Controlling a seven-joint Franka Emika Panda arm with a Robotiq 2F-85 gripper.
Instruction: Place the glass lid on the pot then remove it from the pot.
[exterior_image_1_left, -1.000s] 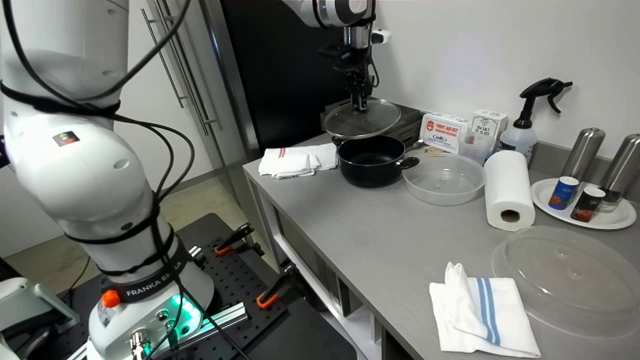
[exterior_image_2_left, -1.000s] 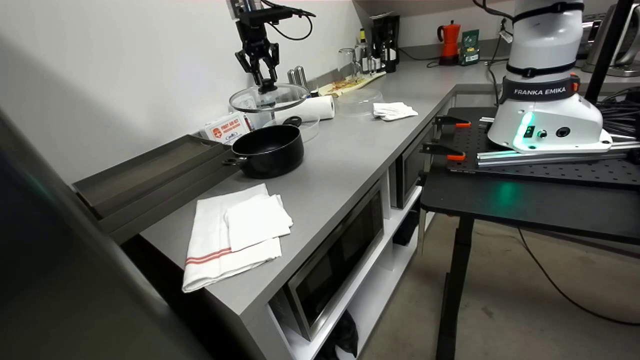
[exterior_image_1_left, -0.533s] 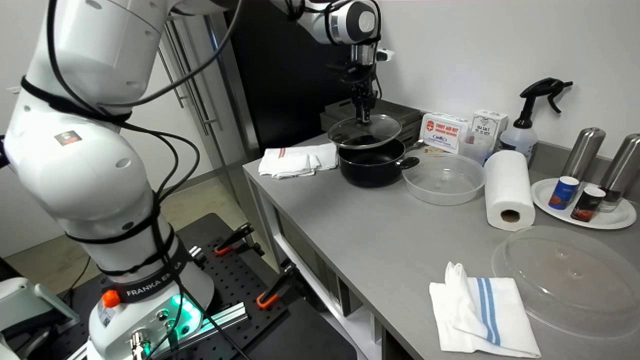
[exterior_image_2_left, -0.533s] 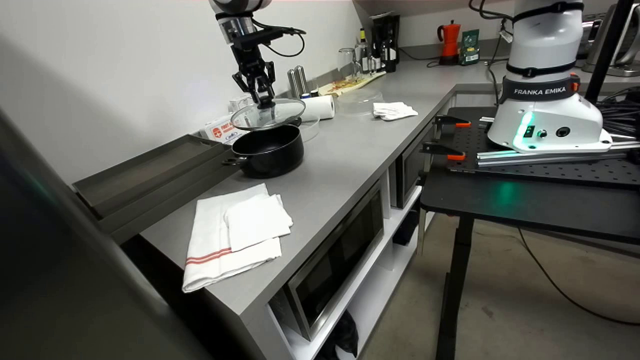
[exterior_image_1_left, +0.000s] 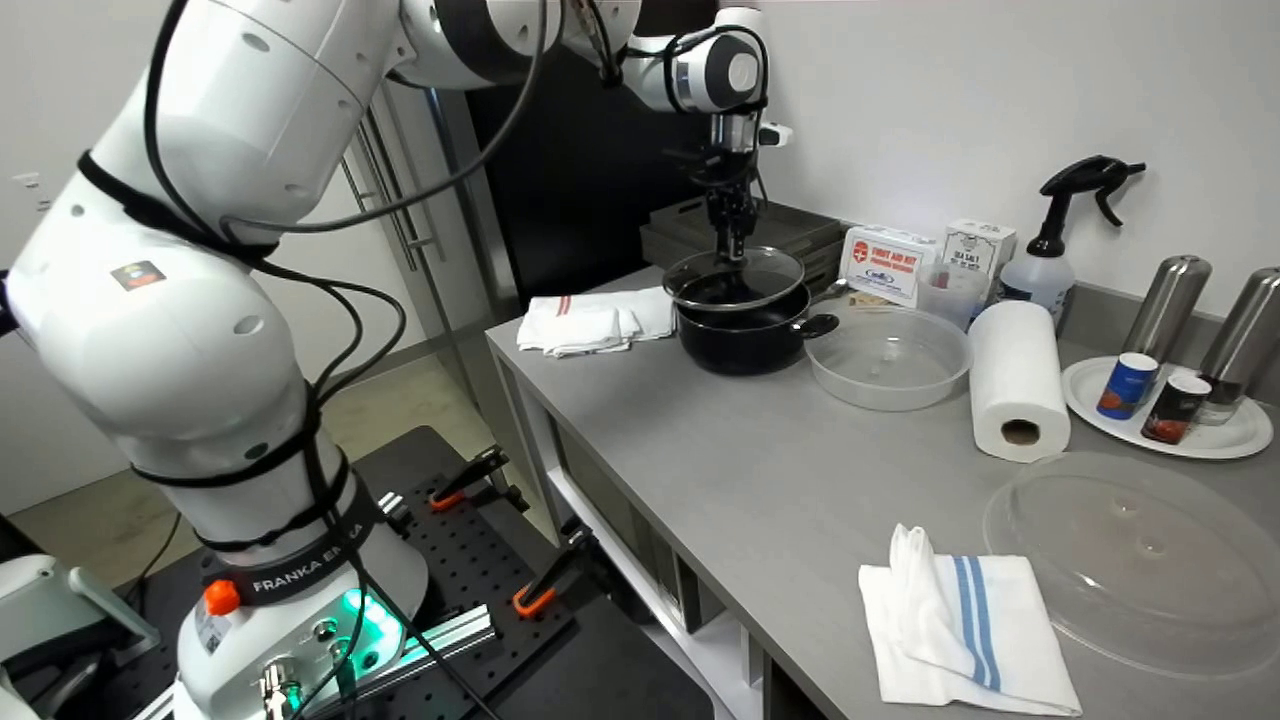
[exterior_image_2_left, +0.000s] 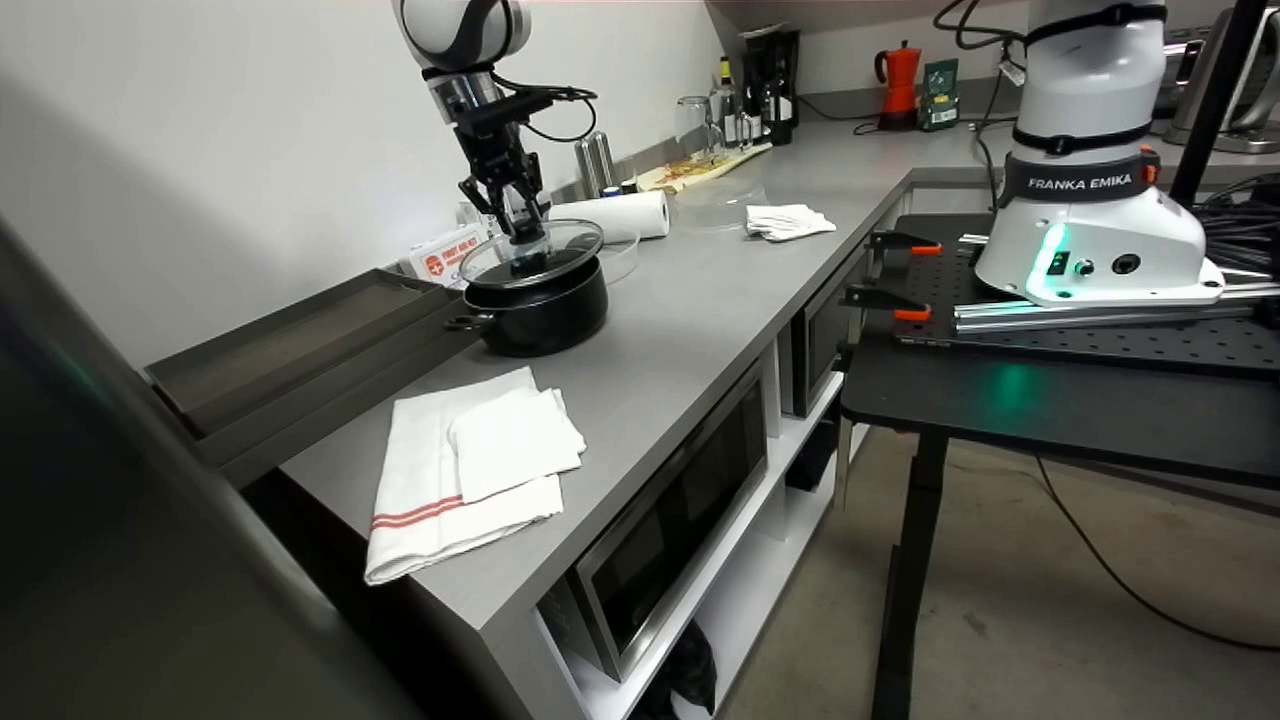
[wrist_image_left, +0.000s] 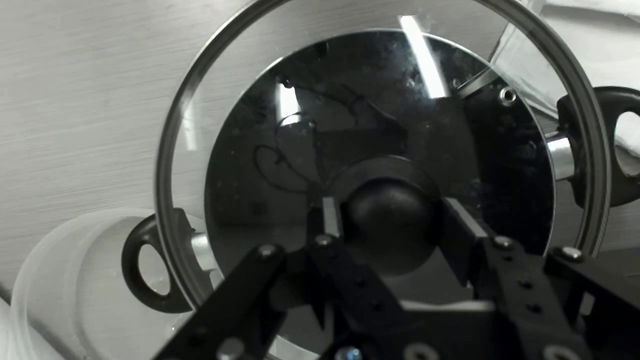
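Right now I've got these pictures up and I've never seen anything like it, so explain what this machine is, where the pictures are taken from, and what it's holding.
The white machine is a Franka robot arm, tipped with a black two-fingered gripper. That gripper is closed on the dark knob of a glass lid, holding it just above a black two-handled pot.

The wide pictures come from two cameras standing outside the robot; the close-up comes from one on its wrist, looking down through the lid.

The pot shares the gray countertop with a red-striped towel, a blue-striped towel, a clear round bowl, a paper towel roll, a first aid kit, a sea salt box and a spray bottle.
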